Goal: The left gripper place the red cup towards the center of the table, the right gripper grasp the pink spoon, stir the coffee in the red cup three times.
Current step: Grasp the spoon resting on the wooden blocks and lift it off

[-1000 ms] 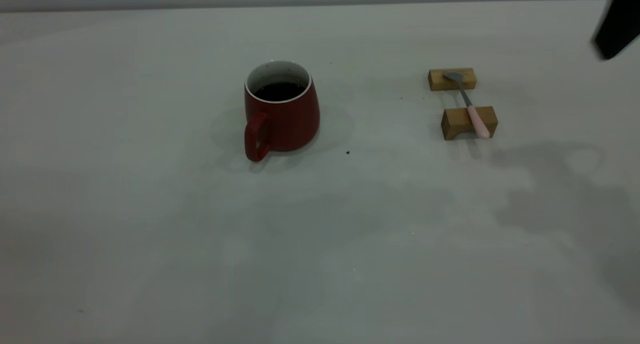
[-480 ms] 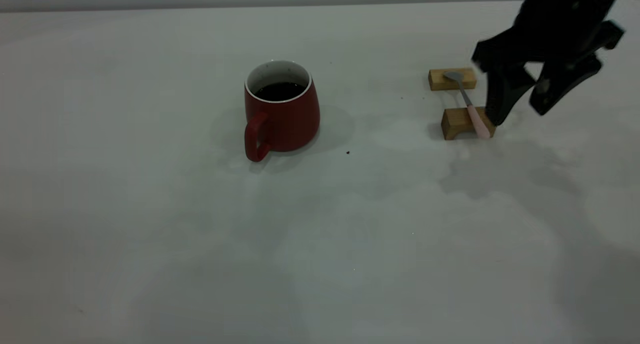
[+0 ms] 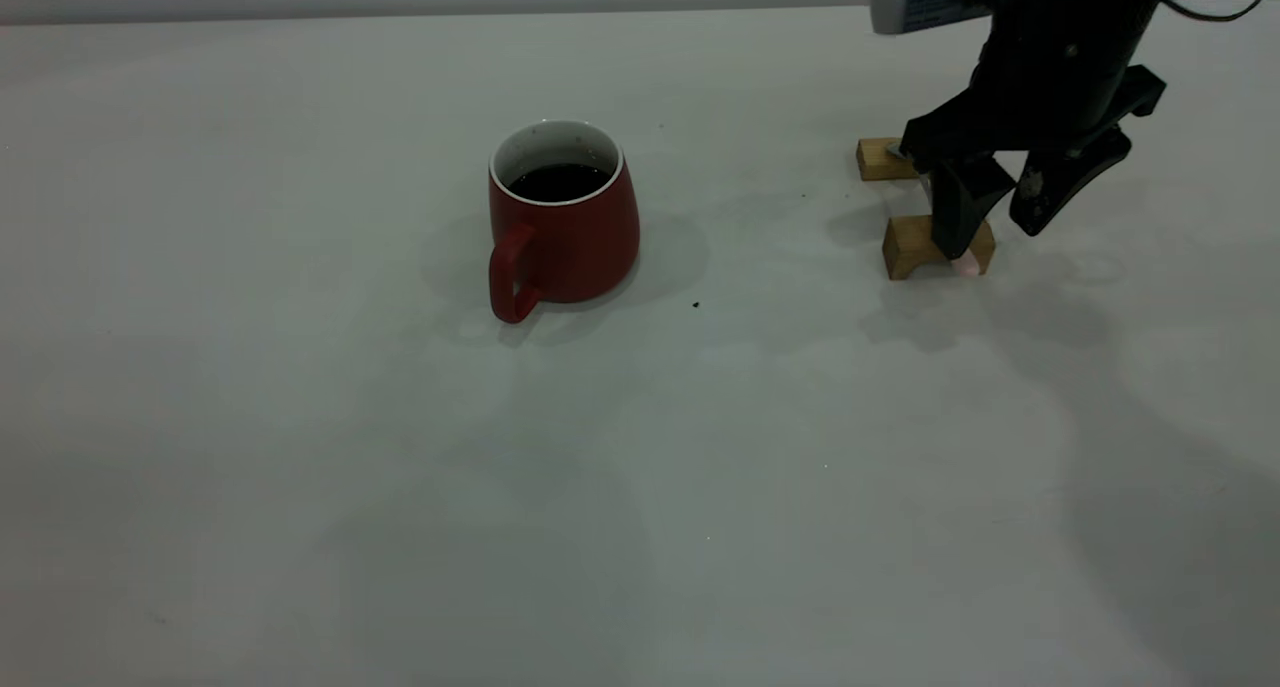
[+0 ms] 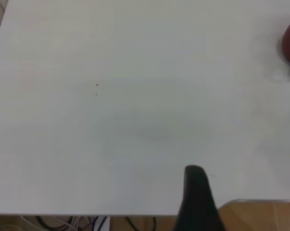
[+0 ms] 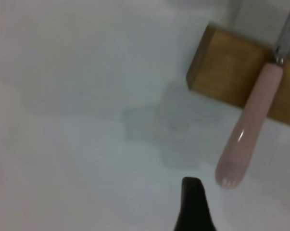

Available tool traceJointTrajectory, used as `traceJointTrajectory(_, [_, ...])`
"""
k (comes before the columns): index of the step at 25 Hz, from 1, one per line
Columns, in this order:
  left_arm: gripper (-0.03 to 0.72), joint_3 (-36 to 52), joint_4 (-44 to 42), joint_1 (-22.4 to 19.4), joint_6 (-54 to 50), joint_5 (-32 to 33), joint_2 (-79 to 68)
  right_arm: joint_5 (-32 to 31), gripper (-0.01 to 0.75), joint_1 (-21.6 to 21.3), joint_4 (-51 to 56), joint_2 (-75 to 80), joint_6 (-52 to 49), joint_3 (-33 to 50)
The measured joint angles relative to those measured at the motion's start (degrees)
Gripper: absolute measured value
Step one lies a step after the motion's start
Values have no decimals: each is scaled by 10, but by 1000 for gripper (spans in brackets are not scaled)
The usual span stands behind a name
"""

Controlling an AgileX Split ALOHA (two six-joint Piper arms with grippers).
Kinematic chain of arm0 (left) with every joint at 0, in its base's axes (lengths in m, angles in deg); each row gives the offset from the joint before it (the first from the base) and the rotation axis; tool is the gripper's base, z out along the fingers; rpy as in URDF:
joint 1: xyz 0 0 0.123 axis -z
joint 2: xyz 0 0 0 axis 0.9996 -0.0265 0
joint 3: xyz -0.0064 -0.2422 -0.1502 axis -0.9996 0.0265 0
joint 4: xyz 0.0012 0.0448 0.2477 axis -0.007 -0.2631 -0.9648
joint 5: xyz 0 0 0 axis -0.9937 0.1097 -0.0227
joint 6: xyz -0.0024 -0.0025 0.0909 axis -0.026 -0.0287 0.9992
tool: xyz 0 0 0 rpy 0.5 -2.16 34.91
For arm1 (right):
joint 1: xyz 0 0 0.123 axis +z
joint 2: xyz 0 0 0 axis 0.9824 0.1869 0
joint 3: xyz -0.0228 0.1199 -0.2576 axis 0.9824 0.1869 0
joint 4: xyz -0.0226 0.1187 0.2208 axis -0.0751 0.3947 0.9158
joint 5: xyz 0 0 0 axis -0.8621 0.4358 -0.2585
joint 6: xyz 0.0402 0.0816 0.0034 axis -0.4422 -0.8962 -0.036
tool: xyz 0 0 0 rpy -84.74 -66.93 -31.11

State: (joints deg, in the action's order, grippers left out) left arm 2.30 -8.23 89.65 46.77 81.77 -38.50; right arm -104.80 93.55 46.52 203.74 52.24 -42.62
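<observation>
The bench [image 3: 300,487] is a broad pale surface, and the biggest thing over it is the right gripper [image 3: 992,229] at the far right. A second ago only a dark sliver of that arm showed at the right edge; half a second ago it hung just right of the spoon; now it has swung in and dropped over the wooden rests. Its fingers [image 3: 958,212] are spread, one in front of the near wooden block [image 3: 908,245] and the other to its right (nothing is held between them yet). I judge this to be the approach for the spoon grasp, with the closing not yet done.

The red cup [image 3: 562,217] has not moved over the same span. It stands upright near the middle of the bench, handle toward the near left, holding dark coffee [image 3: 559,181] well below the white rim; placing looks finished.

The far wooden block [image 3: 878,159] shows only at its left end. The pink spoon [image 5: 248,132] lies across the blocks, its handle tip overhanging the near one.

The left gripper [image 4: 198,199] sits parked off the left side; whether its fingers are apart I cannot tell.
</observation>
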Motion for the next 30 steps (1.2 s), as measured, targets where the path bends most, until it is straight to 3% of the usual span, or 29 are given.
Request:
traceJointTrajectory(20, [595,0,0,0,0,0,0,-6,582,0,-42,57,-42,-52])
traceJointTrajectory(30, [595,0,0,0,0,0,0,-6,499,0,-34,70,-48,-52])
